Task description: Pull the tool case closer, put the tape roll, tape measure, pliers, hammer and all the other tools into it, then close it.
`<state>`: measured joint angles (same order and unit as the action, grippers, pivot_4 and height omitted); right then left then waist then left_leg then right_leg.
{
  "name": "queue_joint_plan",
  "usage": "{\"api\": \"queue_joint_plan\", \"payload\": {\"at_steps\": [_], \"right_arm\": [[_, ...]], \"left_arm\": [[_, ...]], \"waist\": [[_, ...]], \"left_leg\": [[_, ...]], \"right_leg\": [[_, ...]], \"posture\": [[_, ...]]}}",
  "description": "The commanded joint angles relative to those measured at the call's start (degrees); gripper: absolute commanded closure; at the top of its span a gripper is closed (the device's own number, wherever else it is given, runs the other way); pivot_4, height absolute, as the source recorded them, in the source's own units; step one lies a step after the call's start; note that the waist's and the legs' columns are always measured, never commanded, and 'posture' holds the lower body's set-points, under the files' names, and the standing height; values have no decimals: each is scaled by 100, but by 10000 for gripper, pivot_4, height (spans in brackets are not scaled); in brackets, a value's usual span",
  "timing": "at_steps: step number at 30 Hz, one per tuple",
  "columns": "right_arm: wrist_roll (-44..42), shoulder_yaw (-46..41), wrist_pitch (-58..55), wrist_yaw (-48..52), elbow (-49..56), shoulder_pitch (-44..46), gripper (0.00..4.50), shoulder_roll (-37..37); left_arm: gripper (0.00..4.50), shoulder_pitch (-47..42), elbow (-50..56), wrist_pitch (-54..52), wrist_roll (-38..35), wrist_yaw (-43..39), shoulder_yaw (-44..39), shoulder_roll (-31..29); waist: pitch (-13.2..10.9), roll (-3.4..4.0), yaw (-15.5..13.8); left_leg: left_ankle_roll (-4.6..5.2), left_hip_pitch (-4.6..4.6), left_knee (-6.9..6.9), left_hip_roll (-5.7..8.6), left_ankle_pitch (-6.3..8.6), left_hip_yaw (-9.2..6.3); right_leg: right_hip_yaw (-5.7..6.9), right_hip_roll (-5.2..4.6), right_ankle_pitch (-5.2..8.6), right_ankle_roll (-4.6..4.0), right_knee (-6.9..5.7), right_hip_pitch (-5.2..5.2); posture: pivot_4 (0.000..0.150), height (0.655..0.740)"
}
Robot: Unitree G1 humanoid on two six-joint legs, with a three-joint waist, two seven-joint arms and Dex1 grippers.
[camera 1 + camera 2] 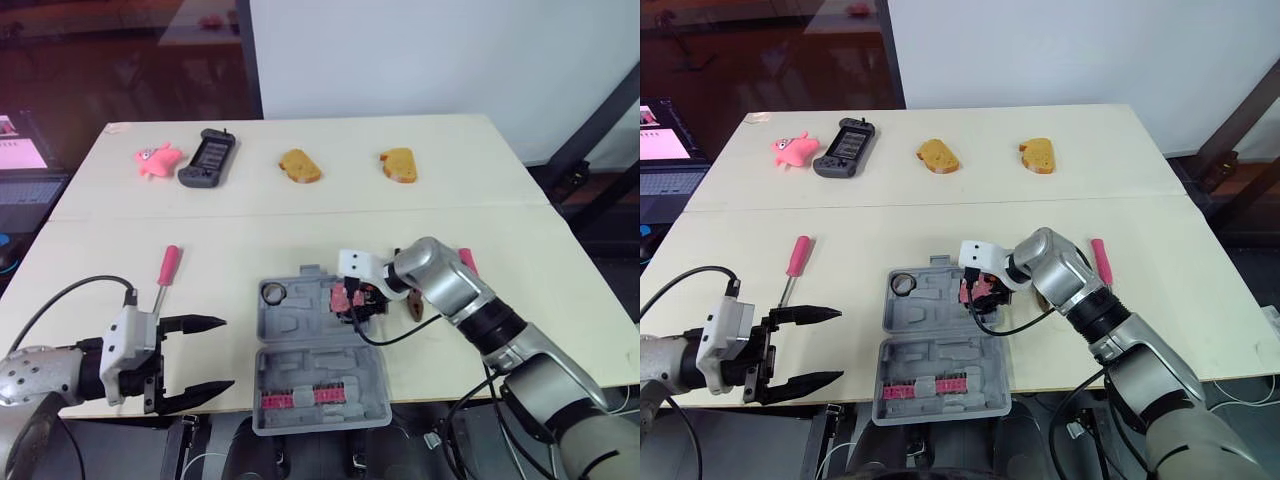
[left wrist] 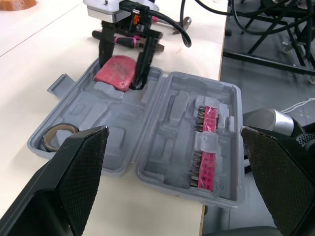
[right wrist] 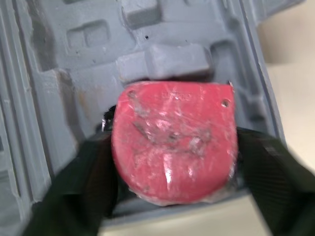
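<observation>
The right gripper (image 1: 354,300) is clamped on the red, rounded plastic tape measure (image 3: 174,145), one black finger on each narrow edge. It holds it low in a moulded recess of the grey plastic tool case (image 1: 930,335), which lies open near the table's front edge. Whether the tape measure is fully seated I cannot tell. Across the same half of the case from these jaws, in the corner pocket, sits the small dark ring of a tape roll (image 1: 273,292). The other half, nearer the robot, carries two pink bit strips (image 2: 206,147).

Just outside the case, behind the right gripper's wrist, lie what look like brown-jawed pliers (image 1: 415,303). A little further out is a pink-handled tool (image 1: 1101,262) whose kind I cannot make out.

The left gripper (image 1: 838,346) hangs with its fingers spread wide and nothing between them. The case is off to its fingertip side, and a pink-handled screwdriver (image 1: 166,272) lies on the cream table (image 1: 250,240) just beyond its upper finger.

My reading: the case looks already drawn in, the tape roll is stowed and the tape measure is being placed. The pliers, the pink-handled tool, the screwdriver and any hammer remain, and then the lid must be closed. The task is well under half done.
</observation>
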<state>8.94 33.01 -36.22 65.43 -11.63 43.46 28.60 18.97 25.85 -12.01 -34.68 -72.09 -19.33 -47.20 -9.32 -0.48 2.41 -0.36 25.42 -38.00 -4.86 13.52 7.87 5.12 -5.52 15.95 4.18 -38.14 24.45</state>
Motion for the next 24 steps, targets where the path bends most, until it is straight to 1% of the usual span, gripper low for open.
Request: {"api": "queue_joint_plan", "payload": {"at_steps": [1, 7, 11, 19, 24], "right_arm": [[6, -106, 44, -42, 53, 160, 16128, -50], [-5, -90, 32, 41, 159, 202, 16128, 14], [91, 19, 322, 177, 203, 236, 16128, 120], [323, 148, 1099, 322, -255, 448, 16128, 105], [425, 249, 1688, 501, -855, 659, 16128, 20]], "left_arm": [[0, 37, 131, 43, -39, 11, -140, -57], [0, 5, 105, 52, -31, 17, -115, -67], [0, -5, 104, 62, -19, 19, -89, -54], [0, 3, 125, 76, 28, 48, -34, -23], [0, 11, 155, 85, 71, 104, -5, -9]], "waist": [[0, 0, 1], [0, 0, -1], [0, 0, -2], [0, 0, 0], [0, 0, -1]], "left_leg": [[0, 0, 0, 0, 0, 0], [0, 0, 0, 0, 0, 0], [0, 0, 0, 0, 0, 0], [0, 0, 0, 0, 0, 1], [0, 0, 0, 0, 0, 2]], "right_leg": [[0, 0, 0, 0, 0, 0], [0, 0, 0, 0, 0, 0], [0, 0, 0, 0, 0, 0], [0, 0, 0, 0, 0, 0], [0, 0, 0, 0, 0, 0]], "posture": [[1500, 7188], [1500, 7188], [1500, 7188], [1500, 7188], [1500, 7188]]}}
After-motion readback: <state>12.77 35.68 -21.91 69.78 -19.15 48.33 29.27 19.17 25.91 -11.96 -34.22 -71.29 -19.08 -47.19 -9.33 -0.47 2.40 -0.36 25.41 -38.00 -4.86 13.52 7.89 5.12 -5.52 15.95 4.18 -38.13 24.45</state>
